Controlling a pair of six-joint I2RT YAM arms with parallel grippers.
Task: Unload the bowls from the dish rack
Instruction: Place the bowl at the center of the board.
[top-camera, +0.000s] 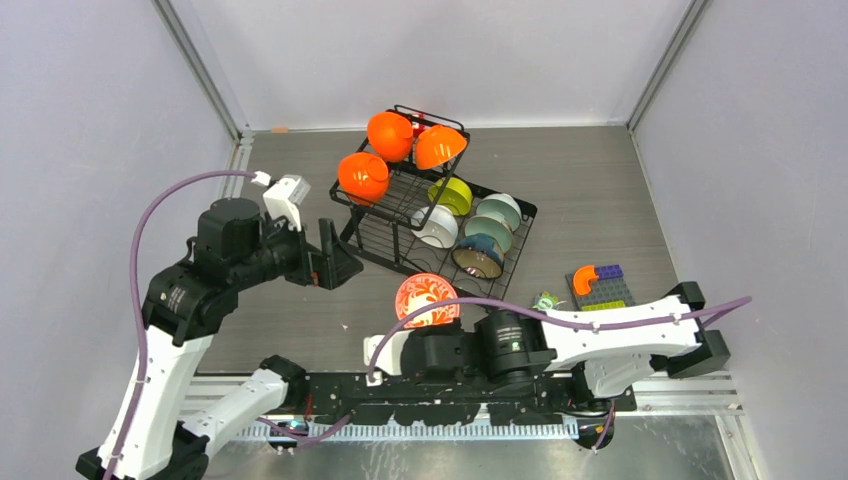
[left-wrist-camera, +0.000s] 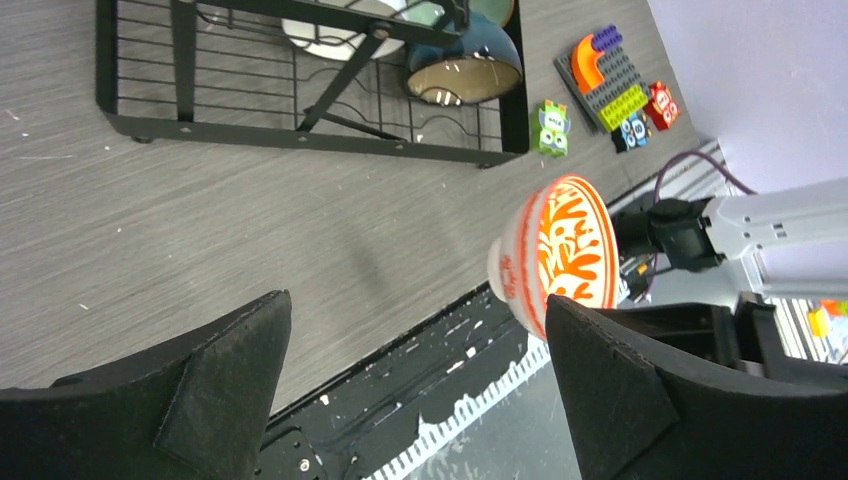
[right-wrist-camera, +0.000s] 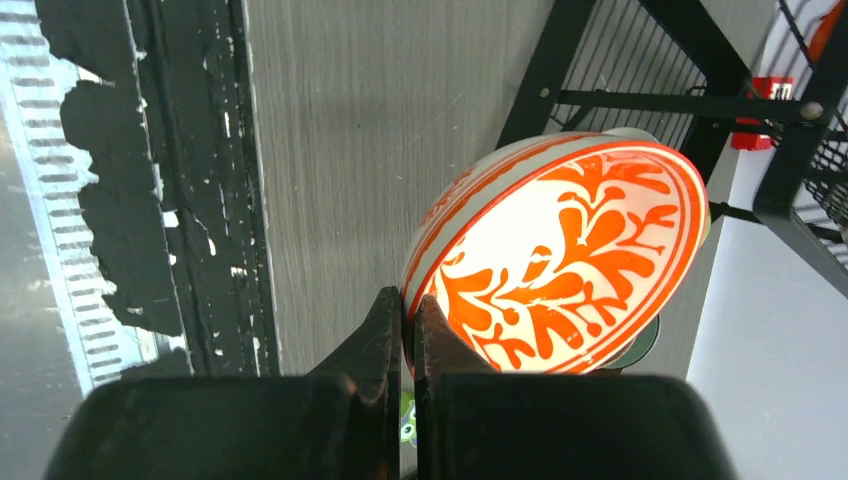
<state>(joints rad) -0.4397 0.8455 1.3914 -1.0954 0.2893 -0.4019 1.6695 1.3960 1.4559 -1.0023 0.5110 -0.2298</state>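
The black wire dish rack (top-camera: 395, 240) stands mid-table. Three orange bowls (top-camera: 363, 176) sit on its upper basket. A lime-yellow bowl (top-camera: 452, 196), a white one (top-camera: 436, 227), two pale mint ones (top-camera: 490, 233) and a dark one with tan inside (top-camera: 478, 258) stand in the lower tier. My right gripper (right-wrist-camera: 408, 300) is shut on the rim of the white bowl with red pattern (right-wrist-camera: 560, 250), held tilted above the table's near edge (top-camera: 426, 299). It also shows in the left wrist view (left-wrist-camera: 555, 255). My left gripper (top-camera: 335, 262) is open and empty, left of the rack.
A grey block plate with coloured toy blocks (top-camera: 600, 285) and a green owl card (top-camera: 545, 300) lie right of the rack. The black mounting rail (top-camera: 400, 385) runs along the near edge. Grey walls enclose the table.
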